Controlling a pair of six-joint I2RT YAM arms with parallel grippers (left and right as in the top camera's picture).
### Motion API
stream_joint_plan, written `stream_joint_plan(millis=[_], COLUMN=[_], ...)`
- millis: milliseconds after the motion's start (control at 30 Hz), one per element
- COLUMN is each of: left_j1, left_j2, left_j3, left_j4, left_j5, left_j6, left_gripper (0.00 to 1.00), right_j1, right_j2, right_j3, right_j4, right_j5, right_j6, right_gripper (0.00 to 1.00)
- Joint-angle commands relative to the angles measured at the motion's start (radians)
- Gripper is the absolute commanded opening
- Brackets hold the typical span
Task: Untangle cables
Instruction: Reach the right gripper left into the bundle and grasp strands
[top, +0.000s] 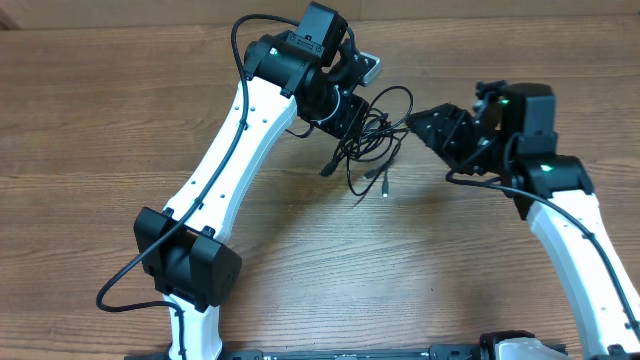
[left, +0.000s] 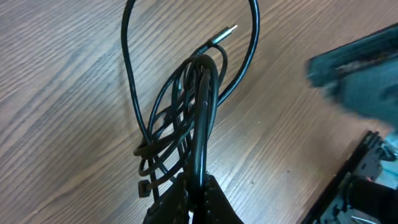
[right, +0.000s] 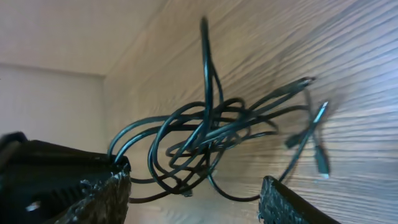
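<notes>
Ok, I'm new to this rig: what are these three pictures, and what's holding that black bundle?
Two white robot arms work at a wooden table. The overhead view looks down on both. The other two come from cameras on each wrist. Between the arms lies a tangle of thin black cables with small plug tips. The left gripper is shut on the cables, a bunch running out from between its fingers. The right gripper is open, facing the tangle and holding nothing.
</notes>
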Motion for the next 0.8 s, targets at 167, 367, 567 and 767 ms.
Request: stream_joint_plan(millis=[167, 367, 567, 767], left_j1=[0.003, -0.002, -0.018, -0.044], left_j2=[0.007, 0.007, 0.007, 0.007], left_j3=[0.005, 0.005, 0.005, 0.005], left_j4=[0.002, 0.018, 0.027, 0.081], left_j5=[0.122, 0.183, 0.270, 0.389], left_j6=[0.016, 0.016, 0.016, 0.010], left_gripper=[0.04, 0.05, 0.04, 0.05], right_j1=[0.030, 0.030, 0.030, 0.030], right_j2=[0.119, 0.139, 0.139, 0.139], right_j3=[0.022, 0.022, 0.022, 0.022], right_j4=[0.051, 0.106, 0.121, 0.132], right_j5=[-0.030, -0.074, -0.074, -0.074], right_j6=[0.060, 0.059, 0.059, 0.059], right_gripper=[0.47, 0.46, 0.46, 0.38])
